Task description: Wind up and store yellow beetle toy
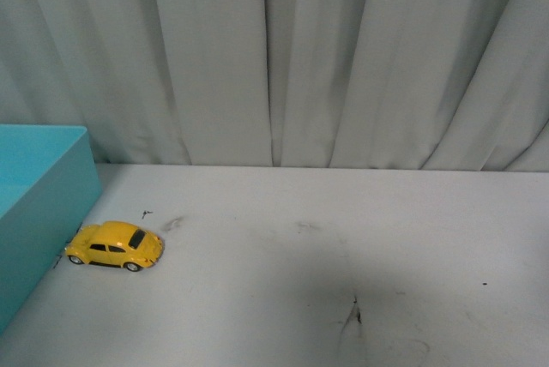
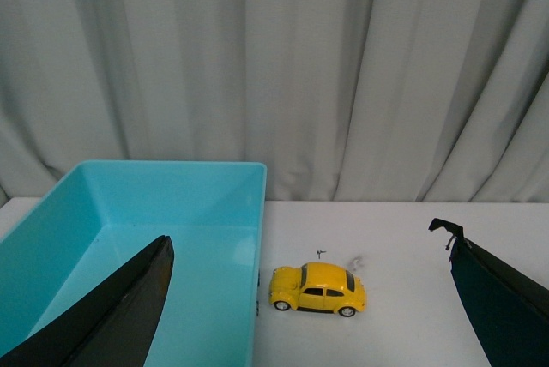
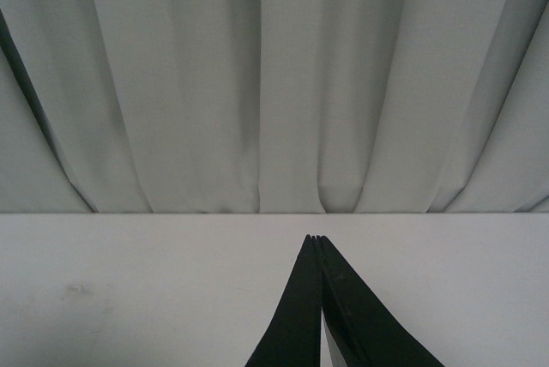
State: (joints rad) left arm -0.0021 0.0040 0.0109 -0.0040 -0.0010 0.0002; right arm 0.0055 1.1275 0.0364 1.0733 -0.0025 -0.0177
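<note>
The yellow beetle toy [image 1: 115,246] stands on its wheels on the white table [image 1: 326,264], at the left, with its nose close to the wall of a turquoise bin [image 1: 39,204]. In the left wrist view the beetle toy [image 2: 317,288] sits between and beyond the two wide-apart black fingers [image 2: 129,311] of my left gripper [image 2: 304,243], which is open and empty, held back from the car. My right gripper [image 3: 314,238] is shut with nothing in it, over bare table, and the car is out of its view.
The turquoise bin [image 2: 163,238] is open-topped and looks empty inside; one left finger overlaps it in the left wrist view. A grey pleated curtain [image 1: 300,58] hangs along the table's far edge. Small dark scuffs [image 1: 355,311] mark the tabletop.
</note>
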